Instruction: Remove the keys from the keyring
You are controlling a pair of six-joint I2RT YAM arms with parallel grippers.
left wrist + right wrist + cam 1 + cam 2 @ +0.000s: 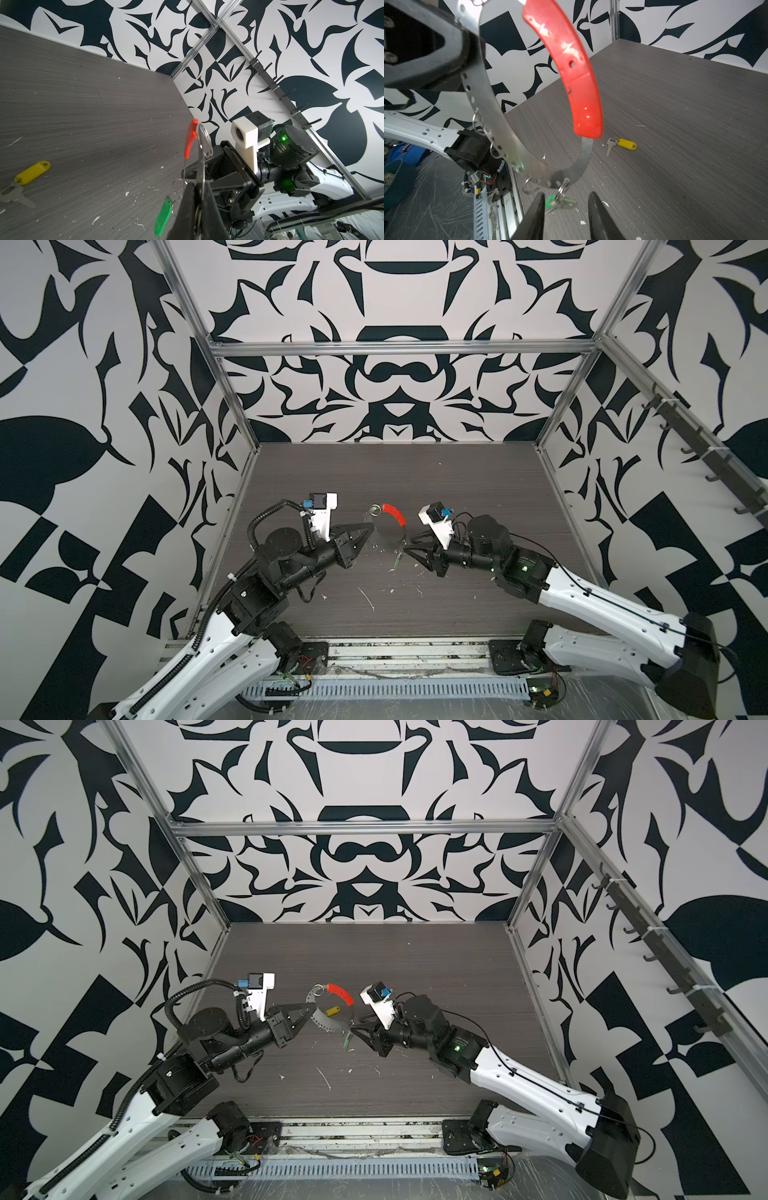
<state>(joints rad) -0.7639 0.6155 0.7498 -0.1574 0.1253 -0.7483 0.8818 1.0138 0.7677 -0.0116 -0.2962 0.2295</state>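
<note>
Below the lowest arc of the keyring point(500, 124) hangs the green key tag point(550, 202), with a silver key point(566, 204) beside it. Both are on a tiny split ring point(563, 188) hooked through a hole in the perforated metal band. In both top views the tag shows as a thin green streak dangling above the worktop point(675, 124), so I read its long axis as running roughly straight down from the band.

It sits right in the gap of the right claw point(566, 196). The two dark fingers point(538, 216) are spread, one on either side of tag and key. The tag's edge is just beside or touching one finger; I cannot tell which. Neither finger is pinching it as far as I can see. The right arm is clearly the nearer one for this key. I judge the coming move turns on closing across the tag and drawing it down and away from the band.

Further round the loop, the red sleeve point(577, 72) covers the upper arc. The left claw point(309, 1009) is pressed together on the bare band on the side away from the right claw, holding the whole ring on edge, off the worktop. Well apart, flat on the worktop, lies the yellow key tag point(626, 143) with its own key point(610, 145), already off the ring, so I'd call the job half done.
</note>
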